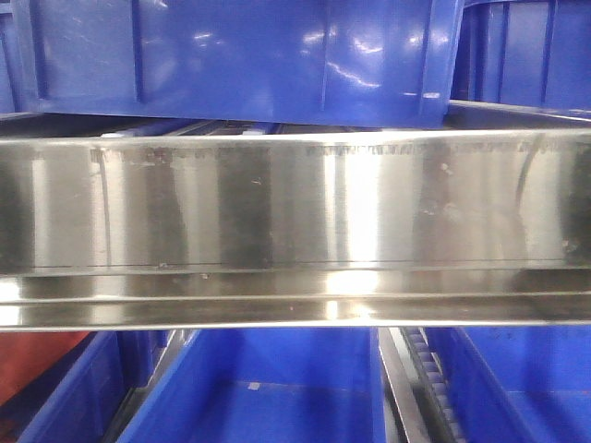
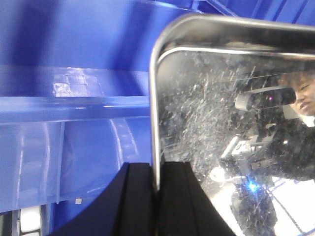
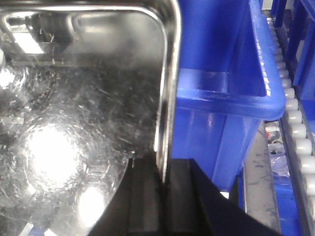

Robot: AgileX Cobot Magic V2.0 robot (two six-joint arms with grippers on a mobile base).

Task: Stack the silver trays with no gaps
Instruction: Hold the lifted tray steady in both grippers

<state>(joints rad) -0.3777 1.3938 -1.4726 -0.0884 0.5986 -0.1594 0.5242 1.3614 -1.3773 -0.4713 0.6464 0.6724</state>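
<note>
- Left gripper: in the left wrist view I see its two black fingers set on either side of the left rim of the silver tray. They are clamped onto that rim, one finger outside the wall and one inside.
- Right gripper: in the right wrist view its black fingers straddle the tray's right rim in the same way and pinch it. The rim runs straight up the frame from between them.
- Tray location: it is held at opposite rims by the two grippers, its pan face turned to both wrist cameras. A rounded corner shows at the top of each view.
- Surroundings, left side: a blue bin wall lies beyond the tray's left rim. I cannot tell whether they touch.
- Surroundings, right side: a blue bin stands just beside the right rim, with a roller track further right.
- Tray condition: the surface is mirror-bright and heavily scratched. It reflects a person's face and rig hardware in the left view and strong lamp glare in the right.
- I cannot tell whether another tray is nested against this one.
- Front view: a brushed steel rail spans the full width, with an upper blue bin above it and lower blue bins beneath.
</note>
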